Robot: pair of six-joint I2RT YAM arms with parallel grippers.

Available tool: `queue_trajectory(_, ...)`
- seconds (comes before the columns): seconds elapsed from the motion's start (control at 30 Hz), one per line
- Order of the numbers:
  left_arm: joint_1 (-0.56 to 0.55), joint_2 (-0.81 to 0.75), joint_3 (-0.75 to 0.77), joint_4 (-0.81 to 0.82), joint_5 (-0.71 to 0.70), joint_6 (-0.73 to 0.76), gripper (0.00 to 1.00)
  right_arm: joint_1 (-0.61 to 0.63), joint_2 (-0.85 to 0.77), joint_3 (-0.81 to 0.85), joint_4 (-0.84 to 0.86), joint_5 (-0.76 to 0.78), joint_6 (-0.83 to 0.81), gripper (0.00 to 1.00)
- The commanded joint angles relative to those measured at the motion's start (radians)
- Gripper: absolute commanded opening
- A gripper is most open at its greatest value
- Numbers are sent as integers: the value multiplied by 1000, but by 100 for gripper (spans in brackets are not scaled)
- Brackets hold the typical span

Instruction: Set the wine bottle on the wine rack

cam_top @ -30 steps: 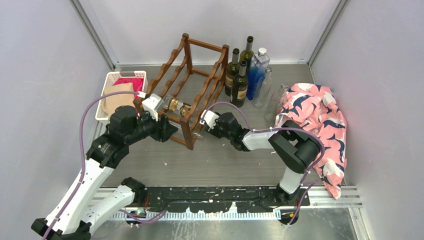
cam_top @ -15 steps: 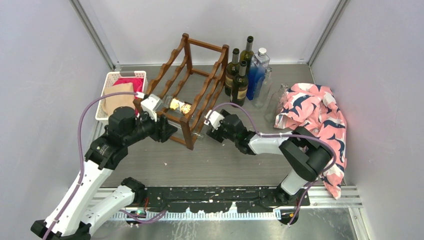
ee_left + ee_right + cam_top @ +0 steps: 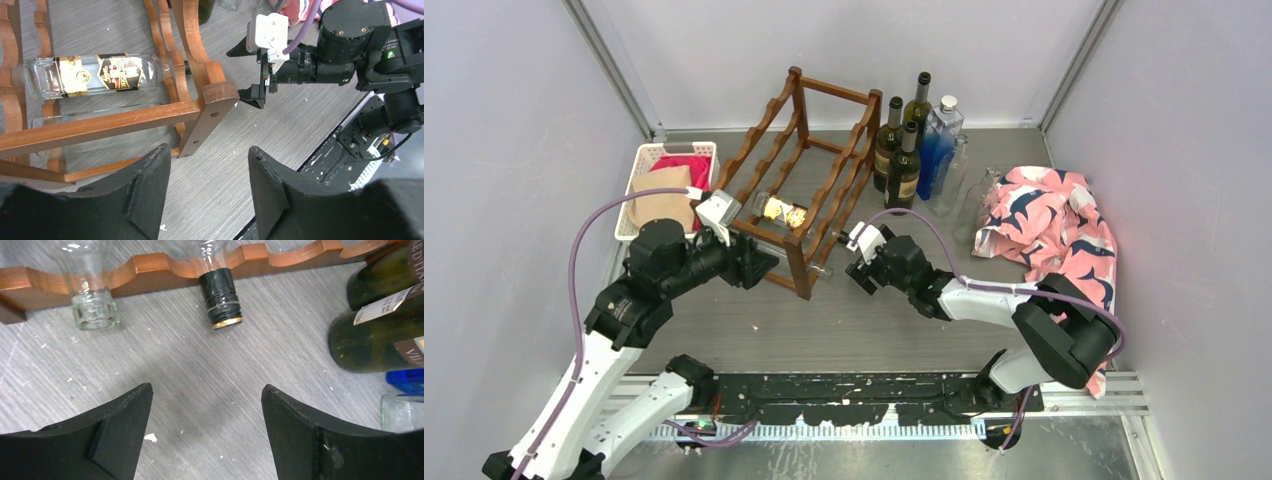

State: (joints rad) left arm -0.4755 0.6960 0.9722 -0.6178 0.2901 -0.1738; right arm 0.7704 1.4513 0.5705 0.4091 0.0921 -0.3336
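The dark reddish-brown wine rack (image 3: pixel 802 272) stands in the middle of the table. A clear wine bottle (image 3: pixel 782 212) with a gold and black label lies across its rails, held by neither gripper. The left wrist view shows its body (image 3: pixel 95 75) in the rack (image 3: pixel 210 107). The right wrist view shows its black-capped neck (image 3: pixel 220 297) sticking out past the rail (image 3: pixel 150 265). My left gripper (image 3: pixel 757 265) (image 3: pixel 207 150) is open and empty just left of the rack's front post. My right gripper (image 3: pixel 858 273) (image 3: pixel 206 387) is open and empty, a short way back from the neck.
A second clear bottle (image 3: pixel 95 315) lies lower in the rack. Dark standing bottles (image 3: pixel 902 165) and a blue bottle (image 3: pixel 939 145) crowd the rack's right side. A white basket (image 3: pixel 649 165) with cloth sits left. A floral cloth (image 3: pixel 1054 230) lies right.
My right gripper has opened off the bottle's neck and drawn back toward the near right. The bottle stays on the rack. The left gripper has backed off slightly.
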Motion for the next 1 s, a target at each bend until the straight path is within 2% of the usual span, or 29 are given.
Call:
queue_trajectory(0.0,5,-23,51,82,43,-50,61,1,-86,-16,5,-58,88,85)
queue_trajectory(0.23,5,-16,74,142,67,-133,78,0,-199,-30,-95,-102,194,86)
queue_trajectory(0.43,5,123,198,106,45,-139,75,-12,-278,-58,-128,-114,283,87)
queue_trajectory(0.5,4,202,268,63,27,-140,70,-24,-308,-67,-135,-110,318,88)
queue_trajectory(0.6,-4,329,391,-47,-8,-134,67,-57,-357,-78,-154,-125,376,88)
queue_trajectory(0.83,-135,550,561,-178,-260,-18,67,-234,-468,-126,-163,-235,515,89)
queue_trajectory(0.97,-156,639,625,-218,-282,25,66,-284,-507,-139,-172,-259,549,88)
